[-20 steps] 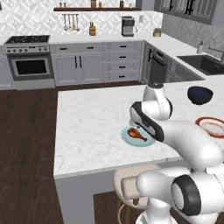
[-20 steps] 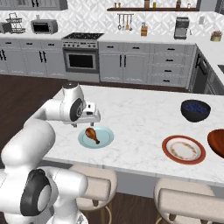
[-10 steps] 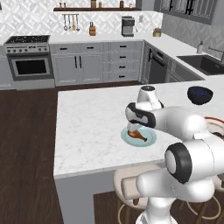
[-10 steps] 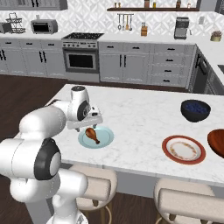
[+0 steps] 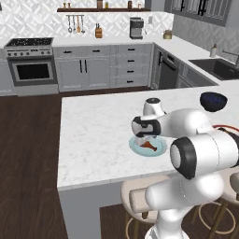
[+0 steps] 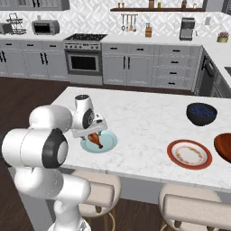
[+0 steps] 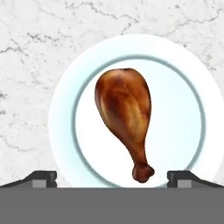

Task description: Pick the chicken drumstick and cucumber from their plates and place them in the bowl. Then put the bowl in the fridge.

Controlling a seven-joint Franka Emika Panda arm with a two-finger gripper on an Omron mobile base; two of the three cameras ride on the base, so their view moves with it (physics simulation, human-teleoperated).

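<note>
The golden-brown chicken drumstick (image 7: 124, 109) lies on the pale blue plate (image 7: 61, 113), plump end away from the hand and bone end between my fingertips (image 7: 41, 177). My gripper (image 7: 113, 178) hangs open just above it, touching nothing. From the base, the gripper (image 6: 93, 132) hovers over the drumstick (image 6: 95, 139) and blue plate (image 6: 108, 143) near the island's front edge. The red-rimmed plate (image 6: 189, 154) and the reddish-brown bowl (image 6: 224, 146) sit to the right. In the left base view the gripper (image 5: 145, 139) stands over the plate (image 5: 158, 149). Cucumber and fridge are out of view.
A dark navy bowl (image 6: 201, 113) stands at the island's far right. The island top is white marble (image 6: 140, 113). Stools (image 6: 97, 194) line its near side. Grey cabinets and a stove (image 6: 83, 56) run along the back wall.
The hand has dropped and swung in over the blue plate, closer to the drumstick. The jaws stayed open.
</note>
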